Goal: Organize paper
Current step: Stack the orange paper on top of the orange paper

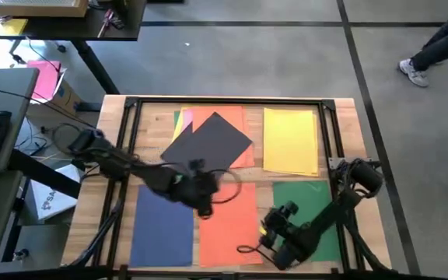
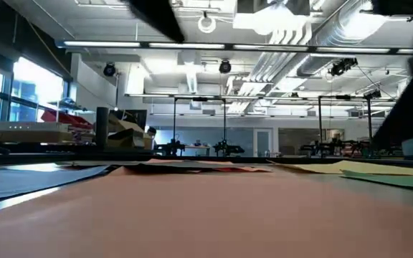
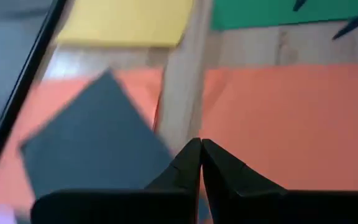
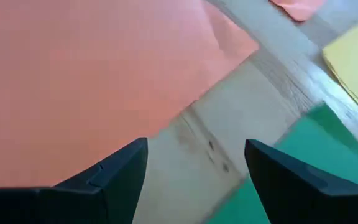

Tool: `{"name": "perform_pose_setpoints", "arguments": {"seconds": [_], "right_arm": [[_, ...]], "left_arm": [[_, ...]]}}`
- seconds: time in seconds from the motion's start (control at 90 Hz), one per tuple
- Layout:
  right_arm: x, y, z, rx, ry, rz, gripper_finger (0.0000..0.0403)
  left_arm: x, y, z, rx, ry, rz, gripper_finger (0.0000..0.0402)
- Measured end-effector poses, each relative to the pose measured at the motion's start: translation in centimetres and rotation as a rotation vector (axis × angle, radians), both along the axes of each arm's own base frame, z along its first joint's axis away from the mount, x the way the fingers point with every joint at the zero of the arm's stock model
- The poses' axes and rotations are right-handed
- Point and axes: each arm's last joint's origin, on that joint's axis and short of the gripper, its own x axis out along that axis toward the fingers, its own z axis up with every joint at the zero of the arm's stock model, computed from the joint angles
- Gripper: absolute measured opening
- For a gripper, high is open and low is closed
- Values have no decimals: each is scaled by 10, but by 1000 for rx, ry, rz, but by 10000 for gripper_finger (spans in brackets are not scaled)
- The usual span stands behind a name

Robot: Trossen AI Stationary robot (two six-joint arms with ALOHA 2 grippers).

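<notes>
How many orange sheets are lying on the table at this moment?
2. One orange sheet lies at the near edge between the blue sheet and the green sheet; another orange sheet lies at the far middle, mostly under the dark grey sheet. More may be hidden beneath.

Both arms are dark, nearly black, built of chunky jointed links. The left arm point(image 1: 131, 167) carries a black cable that loops out in a ring near its wrist. The right arm point(image 1: 325, 218) has a rounded joint housing, a thin black cable curling beside its wrist, and a small yellow mark there. The fingers point(image 4: 114, 171) are matte black wedges tapering to points.
</notes>
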Motion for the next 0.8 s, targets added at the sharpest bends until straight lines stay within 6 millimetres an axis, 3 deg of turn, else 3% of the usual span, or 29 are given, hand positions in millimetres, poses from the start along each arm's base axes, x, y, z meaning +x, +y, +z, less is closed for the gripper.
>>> {"name": "perform_pose_setpoints", "arguments": {"seconds": [0.178,0.289,0.389,0.522,0.656,0.8], "right_arm": [[31,-28,18,-31,100,179,254],[43,-53,34,-99,156,284,254],[49,-89,41,-167,245,355,247],[49,-146,34,-176,313,465,230],[50,-200,22,-88,146,535,210],[50,-233,5,-6,47,600,196]], "left_arm": [[-43,-8,-18,-75,-60,181,0],[-54,2,-36,-89,-58,282,0],[-55,15,-49,-86,-41,350,0],[-56,32,-64,-75,11,402,0],[-56,40,-71,-63,14,431,0],[-48,53,-79,-79,-28,438,0]]}}
